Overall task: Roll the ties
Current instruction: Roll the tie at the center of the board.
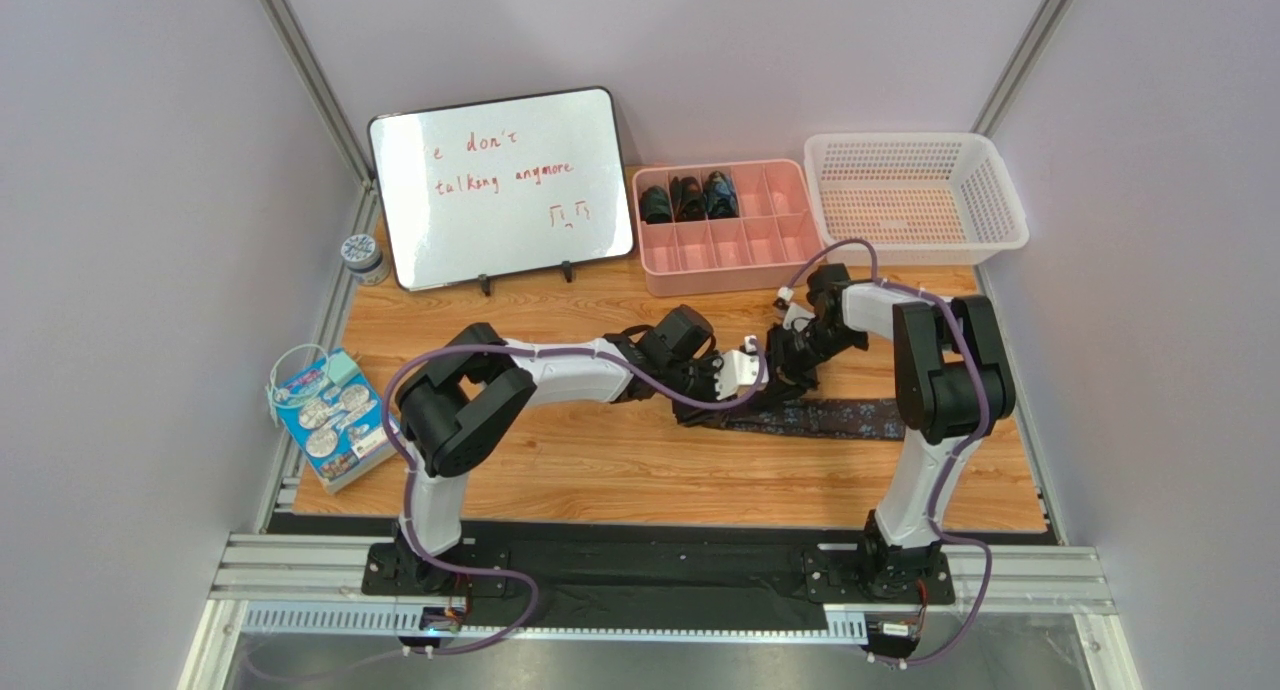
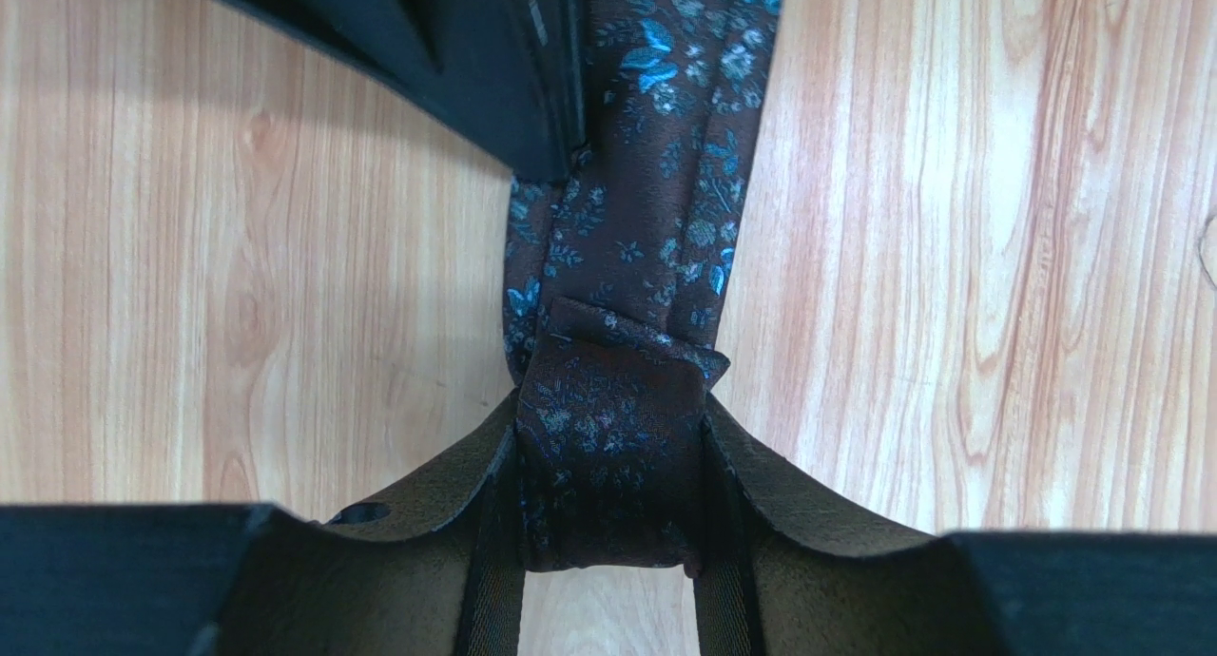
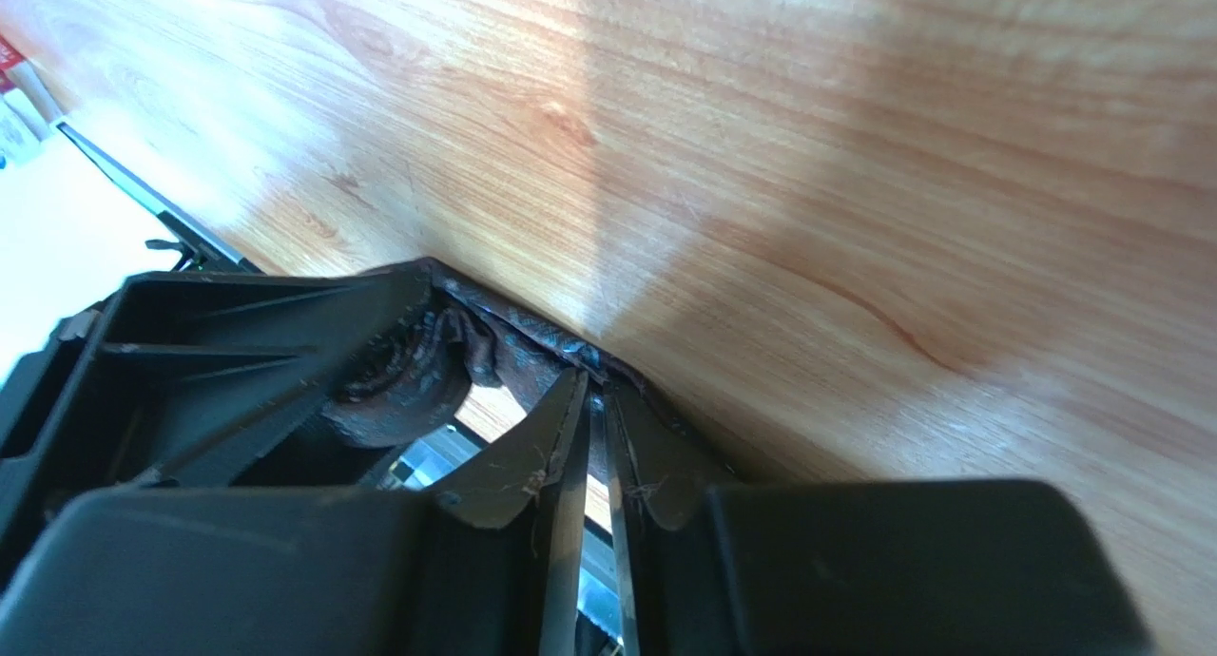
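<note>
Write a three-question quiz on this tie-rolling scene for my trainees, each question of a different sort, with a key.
1. True or false: the left gripper is clamped on one end of the tie lying on the table.
2. How many rolled ties sit in the pink tray? A. one B. three C. five
3. Fill in: seen from the top camera, the white basket stands to the ___ of the pink tray.

Key: 1 true; 2 B; 3 right.
</note>
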